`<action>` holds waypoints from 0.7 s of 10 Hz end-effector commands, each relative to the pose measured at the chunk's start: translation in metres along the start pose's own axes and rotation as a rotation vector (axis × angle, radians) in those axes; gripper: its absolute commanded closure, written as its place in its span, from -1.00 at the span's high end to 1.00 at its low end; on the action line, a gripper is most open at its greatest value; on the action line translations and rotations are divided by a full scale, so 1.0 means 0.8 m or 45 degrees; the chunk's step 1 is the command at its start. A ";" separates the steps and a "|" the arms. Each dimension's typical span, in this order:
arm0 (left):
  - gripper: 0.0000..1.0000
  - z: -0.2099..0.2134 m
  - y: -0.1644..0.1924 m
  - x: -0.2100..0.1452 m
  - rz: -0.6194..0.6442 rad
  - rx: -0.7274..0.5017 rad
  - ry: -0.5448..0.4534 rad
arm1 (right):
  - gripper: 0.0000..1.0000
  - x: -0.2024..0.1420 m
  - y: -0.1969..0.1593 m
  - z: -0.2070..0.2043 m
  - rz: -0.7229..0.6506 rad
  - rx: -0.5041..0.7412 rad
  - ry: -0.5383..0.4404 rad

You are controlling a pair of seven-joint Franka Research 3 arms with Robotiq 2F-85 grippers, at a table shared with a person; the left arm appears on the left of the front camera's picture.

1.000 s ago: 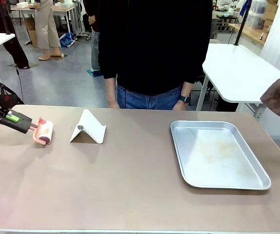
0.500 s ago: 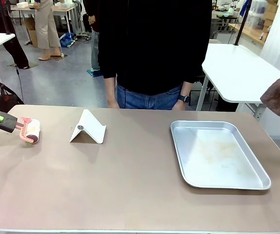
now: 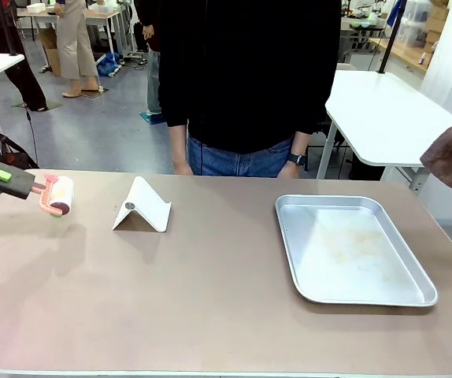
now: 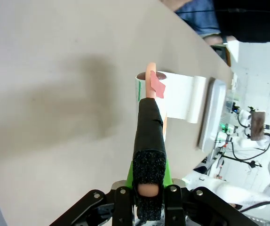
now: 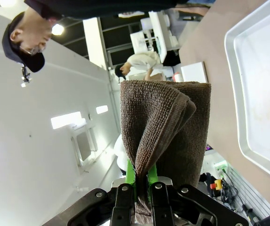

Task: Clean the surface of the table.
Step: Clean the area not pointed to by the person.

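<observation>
Fingers of the left gripper (image 4: pixel 149 176) were clamped shut on a lint roller's (image 3: pixel 59 194) pink handle, holding it above the beige table (image 3: pixel 210 307) near its far left edge. The right gripper (image 5: pixel 142 181) pinched a brown towel (image 5: pixel 165 122) beyond the table's right side. A white stand (image 3: pixel 143 206) and silver tray (image 3: pixel 289 236) sat on the table, and a person (image 3: pixel 250 79) stood opposite in a busy workshop.

Left end effector (image 4: pixel 149 179) and right end effector (image 5: pixel 138 182) are both clamped.
</observation>
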State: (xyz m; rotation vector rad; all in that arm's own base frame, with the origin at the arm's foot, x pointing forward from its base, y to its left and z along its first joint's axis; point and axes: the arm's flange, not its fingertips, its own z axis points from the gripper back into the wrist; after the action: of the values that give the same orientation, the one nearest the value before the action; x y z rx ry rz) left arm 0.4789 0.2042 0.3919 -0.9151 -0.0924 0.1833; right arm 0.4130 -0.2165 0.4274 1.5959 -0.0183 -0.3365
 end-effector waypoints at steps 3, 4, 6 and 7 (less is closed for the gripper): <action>-0.55 0.071 -0.082 -0.088 -0.118 -0.032 0.039 | -0.95 -0.003 0.006 -0.001 0.005 0.004 0.008; -0.55 0.084 -0.094 -0.117 -0.174 -0.026 0.023 | -0.95 -0.003 0.006 -0.001 0.005 0.004 0.008; -0.55 0.103 -0.102 -0.168 -0.256 -0.048 0.068 | -0.95 -0.003 0.006 -0.001 0.005 0.004 0.008; -0.55 0.108 -0.097 -0.192 -0.275 -0.034 0.068 | -0.95 -0.003 0.006 -0.001 0.005 0.004 0.008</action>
State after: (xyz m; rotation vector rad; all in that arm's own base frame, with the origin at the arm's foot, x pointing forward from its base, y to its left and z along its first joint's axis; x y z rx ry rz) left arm 0.3401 0.1955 0.5158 -0.9268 -0.1371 -0.0101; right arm 0.4128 -0.2167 0.4277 1.5960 -0.0189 -0.3364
